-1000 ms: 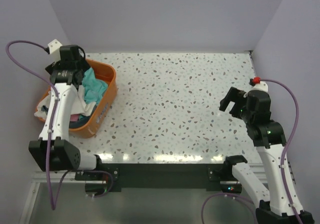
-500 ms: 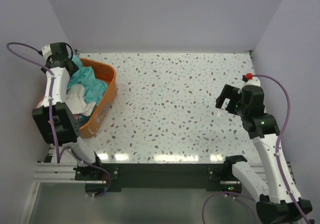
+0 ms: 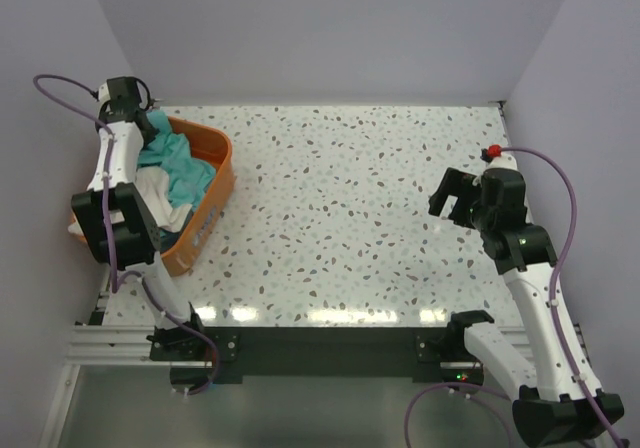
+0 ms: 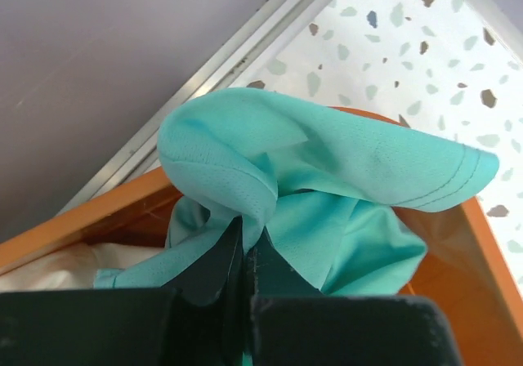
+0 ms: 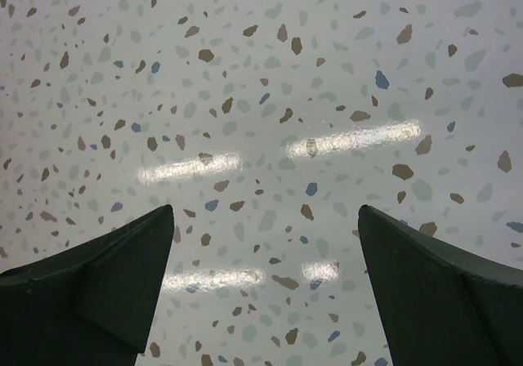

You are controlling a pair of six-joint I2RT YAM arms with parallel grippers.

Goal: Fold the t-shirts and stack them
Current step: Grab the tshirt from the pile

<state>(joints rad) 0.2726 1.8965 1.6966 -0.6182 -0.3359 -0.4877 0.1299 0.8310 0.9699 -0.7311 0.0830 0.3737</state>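
Observation:
A teal t-shirt lies on top of a pile in the orange basket at the table's far left. My left gripper hangs over the basket's far corner. In the left wrist view the left gripper is shut on a bunched fold of the teal t-shirt, which rises above the fingers. A white t-shirt and darker clothes lie underneath. My right gripper hovers over the bare table at the right, and in the right wrist view the right gripper is open with nothing between its fingers.
The orange basket's rim runs close to the left wall and the metal rail at the table's left edge. The speckled tabletop stretches between the basket and the right arm. Purple walls close in three sides.
My left gripper has moved to the basket's far corner and closed on the teal t-shirt. The right arm has shifted slightly left, still open.

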